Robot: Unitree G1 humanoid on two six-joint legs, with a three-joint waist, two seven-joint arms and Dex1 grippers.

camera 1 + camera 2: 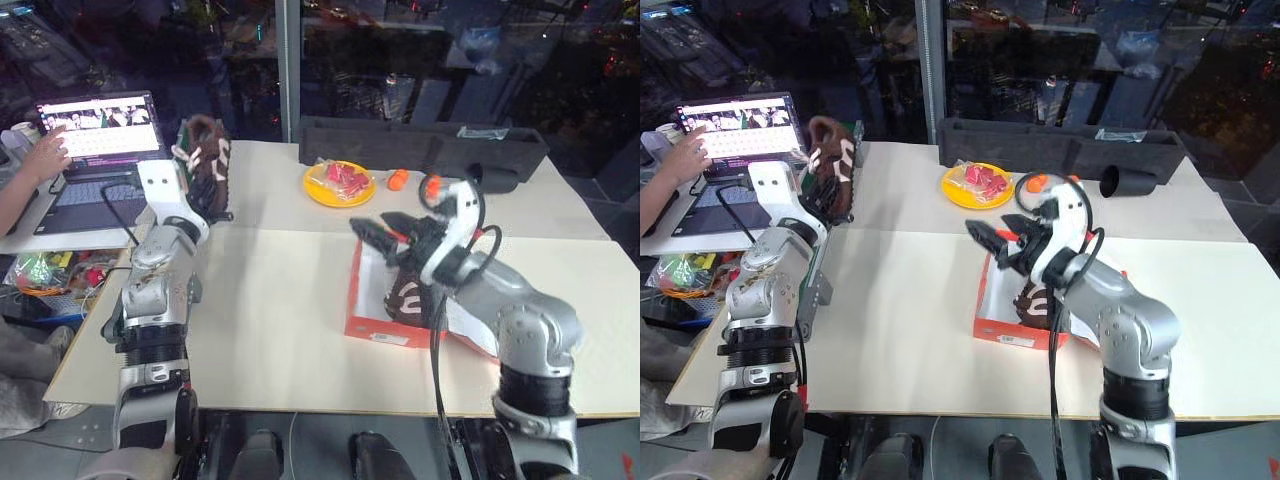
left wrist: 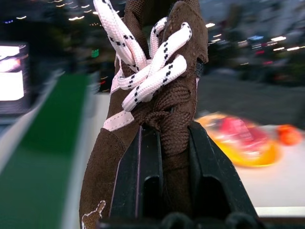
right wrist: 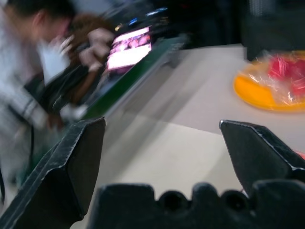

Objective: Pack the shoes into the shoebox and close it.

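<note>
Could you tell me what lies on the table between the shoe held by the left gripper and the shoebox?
Only bare table, seen in both eye views, separates the held shoe from the shoebox.

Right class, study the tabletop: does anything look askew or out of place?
One shoe lies in the shoebox, but its partner is off at the table's far left corner, clamped upright in the left end effector. A dark cup lies tipped on its side by the grey tray.
</note>
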